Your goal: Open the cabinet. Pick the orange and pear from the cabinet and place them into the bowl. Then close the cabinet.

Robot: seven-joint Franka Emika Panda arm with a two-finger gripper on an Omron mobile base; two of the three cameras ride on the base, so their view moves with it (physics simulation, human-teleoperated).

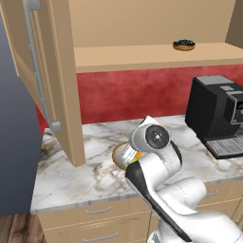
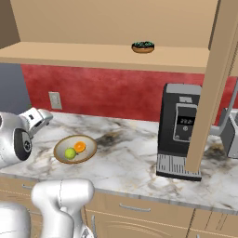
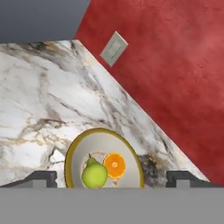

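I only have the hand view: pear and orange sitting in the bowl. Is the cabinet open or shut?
Observer: Open. The cabinet has its doors swung out over the counter.
Operator: Anything on its shelf?
Observer: One small dark donut sits on it.
Operator: What stands near the bowl?
Observer: A black coffee machine on the counter, to the right of the bowl, with a clear gap between them.

Pear (image 3: 94, 174) beside orange (image 3: 115, 165) in bowl (image 3: 75, 151)
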